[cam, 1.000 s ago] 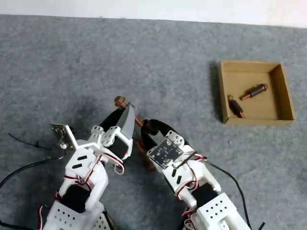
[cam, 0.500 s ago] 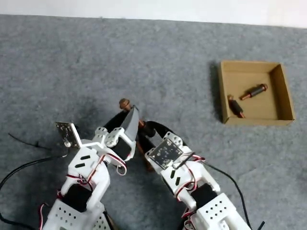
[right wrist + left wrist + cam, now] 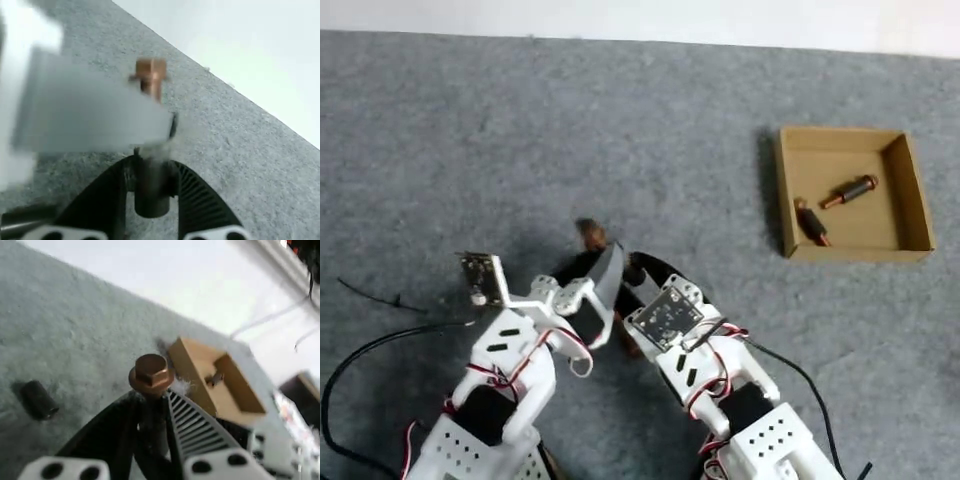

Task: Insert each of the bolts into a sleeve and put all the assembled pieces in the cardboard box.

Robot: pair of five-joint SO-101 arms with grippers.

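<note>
My left gripper is shut on a copper bolt, gripping the shank with the hex head sticking out past the fingertips. Right beside it, my right gripper is shut on a dark sleeve. The bolt stands in line above that sleeve, and its shank is partly hidden by the left gripper's grey finger. The cardboard box at the right holds two assembled pieces. A loose black sleeve lies on the carpet.
Grey carpet covers the table, with open room on the left and between the arms and the box. A brownish piece lies on the carpet under my right arm. Black cables trail at the front left.
My left arm has swung right and nearer with the bolt, bringing it against my right gripper. The right arm has kept still.
</note>
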